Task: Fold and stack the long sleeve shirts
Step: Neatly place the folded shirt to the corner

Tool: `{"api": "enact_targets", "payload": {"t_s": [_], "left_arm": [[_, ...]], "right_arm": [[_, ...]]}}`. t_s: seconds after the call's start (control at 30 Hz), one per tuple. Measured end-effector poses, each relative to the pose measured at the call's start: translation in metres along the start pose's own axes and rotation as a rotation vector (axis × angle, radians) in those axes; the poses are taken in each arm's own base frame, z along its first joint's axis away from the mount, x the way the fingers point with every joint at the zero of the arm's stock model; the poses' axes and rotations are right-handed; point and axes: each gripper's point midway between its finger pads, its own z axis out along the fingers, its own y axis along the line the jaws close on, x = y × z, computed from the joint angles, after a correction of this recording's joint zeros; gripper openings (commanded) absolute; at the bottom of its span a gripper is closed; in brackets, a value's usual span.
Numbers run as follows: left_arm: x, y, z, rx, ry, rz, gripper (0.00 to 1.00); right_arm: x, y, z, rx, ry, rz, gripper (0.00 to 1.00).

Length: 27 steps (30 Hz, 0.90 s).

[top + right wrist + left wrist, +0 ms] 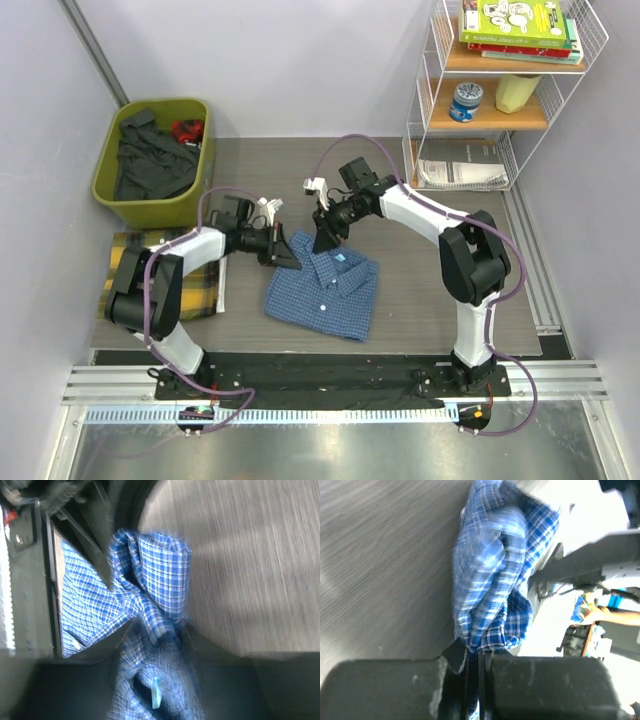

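The blue checked long sleeve shirt (325, 292) is folded, its upper edge held up off the table's middle. My left gripper (287, 256) is at its upper left corner, shut on a bunched edge of the blue cloth (490, 570), which runs down into the narrow slit between the fingers (475, 656). My right gripper (325, 240) hangs over the collar edge. Its fingers stand apart, with a fold of the blue shirt (155, 580) lying loosely between them (156, 636); that view is blurred. The yellow plaid shirt (198, 292) lies flat at the left, partly under my left arm.
A green bin (108, 192) of dark clothes stands at the back left. A white wire shelf (480, 120) with books and jars is at the back right. Bare grey table (420, 290) lies right of the blue shirt.
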Motion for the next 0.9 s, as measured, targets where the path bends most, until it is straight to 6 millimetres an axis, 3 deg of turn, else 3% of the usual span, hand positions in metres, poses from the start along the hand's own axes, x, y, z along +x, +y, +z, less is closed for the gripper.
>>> {"api": "enact_targets", "payload": {"t_s": [0.07,0.23,0.4,0.63,0.9], "left_arm": [[-0.007,-0.006,-0.010,-0.061,0.031,0.006,0.00],[-0.016,-0.005,-0.046,-0.250,0.096,0.062,0.00],[-0.005,0.010,-0.098,-0.485,0.180,0.046,0.00],[0.010,0.018,-0.174,-0.720,0.192,-0.002,0.00],[-0.017,0.012,-0.239,-0.898,0.044,0.011,0.00]], "right_arm": [[-0.001,-0.003,-0.001,0.025,0.002,0.019,0.99],[-0.006,-0.011,-0.013,0.112,0.006,0.050,1.00],[-0.014,-0.016,-0.036,0.217,-0.011,0.063,1.00],[-0.006,-0.023,-0.059,0.326,-0.012,0.138,1.00],[0.006,-0.012,-0.073,0.366,-0.004,0.188,1.00]]}}
